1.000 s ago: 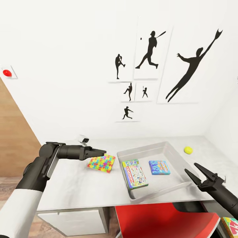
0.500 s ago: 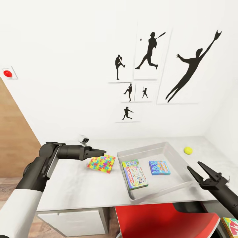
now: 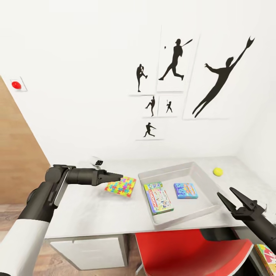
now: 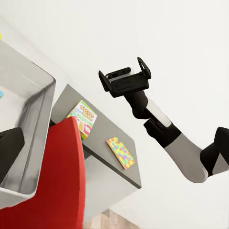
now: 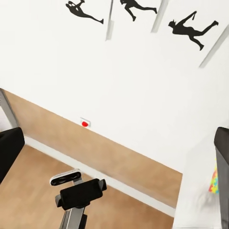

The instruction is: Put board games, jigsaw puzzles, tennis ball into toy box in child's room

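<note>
The toy box (image 3: 190,173) sits on the table (image 3: 88,211) and holds two board games, a white-green one (image 3: 158,197) and a blue one (image 3: 186,190). A jigsaw puzzle (image 3: 120,186) lies left of the box. My left gripper (image 3: 119,177) hovers at its far corner, fingers spread wide in the left wrist view. The tennis ball (image 3: 217,171) rests right of the box. My right gripper (image 3: 225,192) is open near the box's front right corner. A yellow-green board game (image 4: 82,118) and a second jigsaw puzzle (image 4: 120,152) lie on the low cabinet.
A red chair (image 3: 191,249) is tucked under the table's front edge, below the toy box. The white wall with black baseball silhouettes (image 3: 218,84) backs the table. A wood panel (image 3: 15,153) stands at the left, with a red button (image 3: 16,84) above it.
The whole head view has shifted a little, so the camera moved. My right gripper drifted slightly to the right. The left arm and the toys hold their places.
</note>
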You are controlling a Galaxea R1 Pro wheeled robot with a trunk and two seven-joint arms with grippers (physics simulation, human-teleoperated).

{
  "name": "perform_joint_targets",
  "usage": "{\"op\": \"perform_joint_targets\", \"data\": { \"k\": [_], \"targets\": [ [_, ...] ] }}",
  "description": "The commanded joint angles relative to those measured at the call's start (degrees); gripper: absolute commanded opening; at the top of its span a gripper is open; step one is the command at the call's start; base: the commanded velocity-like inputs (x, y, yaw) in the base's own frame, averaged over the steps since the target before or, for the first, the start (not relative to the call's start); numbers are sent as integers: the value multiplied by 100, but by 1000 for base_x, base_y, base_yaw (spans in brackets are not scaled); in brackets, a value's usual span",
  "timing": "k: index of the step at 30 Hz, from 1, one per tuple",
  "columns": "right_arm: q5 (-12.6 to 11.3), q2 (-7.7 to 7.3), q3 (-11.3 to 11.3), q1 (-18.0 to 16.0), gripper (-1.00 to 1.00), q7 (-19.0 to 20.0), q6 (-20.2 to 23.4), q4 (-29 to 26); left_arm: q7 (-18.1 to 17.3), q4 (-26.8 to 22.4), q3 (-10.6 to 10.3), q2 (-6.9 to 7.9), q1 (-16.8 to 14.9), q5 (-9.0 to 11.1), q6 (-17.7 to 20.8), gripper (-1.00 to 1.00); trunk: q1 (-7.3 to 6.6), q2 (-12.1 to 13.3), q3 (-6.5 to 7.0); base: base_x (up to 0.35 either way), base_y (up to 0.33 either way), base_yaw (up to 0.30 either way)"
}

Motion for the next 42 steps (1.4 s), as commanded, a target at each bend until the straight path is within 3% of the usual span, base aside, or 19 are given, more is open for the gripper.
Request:
{"op": "perform_joint_targets", "data": {
  "k": [1, 21, 42],
  "targets": [
    [-7, 1, -3, -5, 100, 7, 28, 1, -17, 0, -10, 5, -5, 8, 61, 100, 1, -13, -8, -226, 152, -24],
    [-7, 2, -11, -5, 100, 7, 28, 2, -17, 0, -10, 12, -5, 9, 61, 100, 1, -13, 0, -42, 41, -2],
    [-7, -5, -4, -5, 100, -1, 22, 14, -17, 0, -1, 18, -5, 17, 61, 100, 1, -13, 114, -75, 254, 37]
  ]
}}
